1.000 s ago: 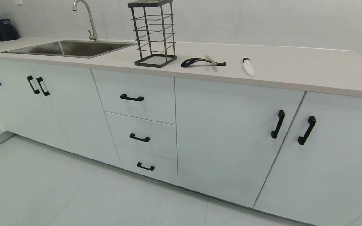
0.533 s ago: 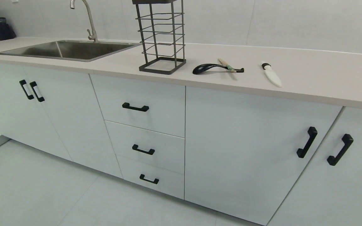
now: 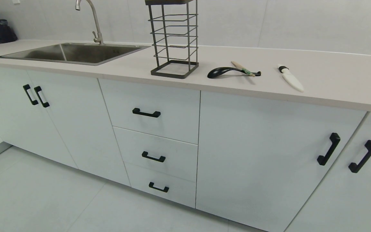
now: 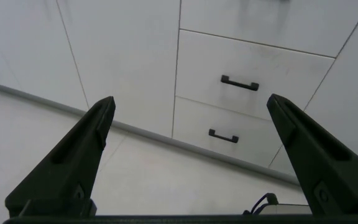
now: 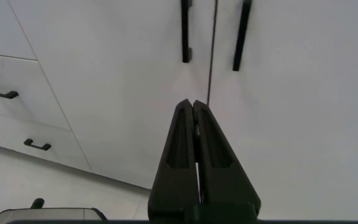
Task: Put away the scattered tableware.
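Black spoon (image 3: 216,73): upper centre, bowl left, arched handle running right, lying on the surface.
Wooden stick (image 3: 242,68): tan, green band, slanted across the spoon's handle end.
White knife (image 3: 291,78): black band at far end, flat, apart to the right.
Wire rack (image 3: 169,2): upright, just left of the spoon.

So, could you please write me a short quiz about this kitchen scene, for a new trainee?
1. True or false: the white knife lies inside the wire rack.
2. Which gripper is open? A) left B) right C) both
3. How many drawers are stacked below the counter?
Key: 1 false, the knife lies on the counter, right of the rack. 2 A: the left gripper is open, the right gripper shut. 3 three.
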Available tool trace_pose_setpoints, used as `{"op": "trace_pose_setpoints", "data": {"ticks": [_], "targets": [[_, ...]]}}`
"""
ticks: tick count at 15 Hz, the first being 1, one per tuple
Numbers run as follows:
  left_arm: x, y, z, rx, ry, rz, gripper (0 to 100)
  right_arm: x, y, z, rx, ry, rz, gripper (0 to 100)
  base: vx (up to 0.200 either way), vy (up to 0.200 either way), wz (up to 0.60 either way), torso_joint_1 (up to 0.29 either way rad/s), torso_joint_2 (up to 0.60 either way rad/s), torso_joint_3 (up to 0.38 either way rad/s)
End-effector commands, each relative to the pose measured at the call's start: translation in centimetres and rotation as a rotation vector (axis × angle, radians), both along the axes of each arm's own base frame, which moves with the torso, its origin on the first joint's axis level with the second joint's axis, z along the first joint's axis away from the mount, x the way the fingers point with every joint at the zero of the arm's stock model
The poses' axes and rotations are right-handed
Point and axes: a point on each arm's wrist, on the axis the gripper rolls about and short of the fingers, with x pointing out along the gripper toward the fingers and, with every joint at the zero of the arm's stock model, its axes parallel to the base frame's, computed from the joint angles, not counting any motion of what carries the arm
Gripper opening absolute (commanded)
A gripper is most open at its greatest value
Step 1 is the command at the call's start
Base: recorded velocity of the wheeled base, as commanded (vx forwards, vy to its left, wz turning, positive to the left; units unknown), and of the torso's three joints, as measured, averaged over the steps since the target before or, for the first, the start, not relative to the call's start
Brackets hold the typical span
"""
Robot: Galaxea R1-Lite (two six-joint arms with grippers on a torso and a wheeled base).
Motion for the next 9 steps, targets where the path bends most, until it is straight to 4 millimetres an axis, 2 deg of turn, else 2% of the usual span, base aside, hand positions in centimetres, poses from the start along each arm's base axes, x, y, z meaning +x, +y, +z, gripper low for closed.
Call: {"op": "trace_pose_setpoints", "data": {"ticks": [1, 9], "targets": [[0.00, 0.00, 0.00, 0.000, 0.000, 0.001, 100, 0.01, 0.00, 0.01, 0.000, 0.001, 0.002, 0, 0.000, 0.000, 0.00, 0.000, 0.00, 0.000], [0.00, -0.06, -0.03, 0.073, 0.003, -0.028, 100, 0.00, 0.00, 0.00, 0.002, -0.001, 0.002, 0, 0.000, 0.000, 0.00, 0.000, 0.00, 0.000]]}}
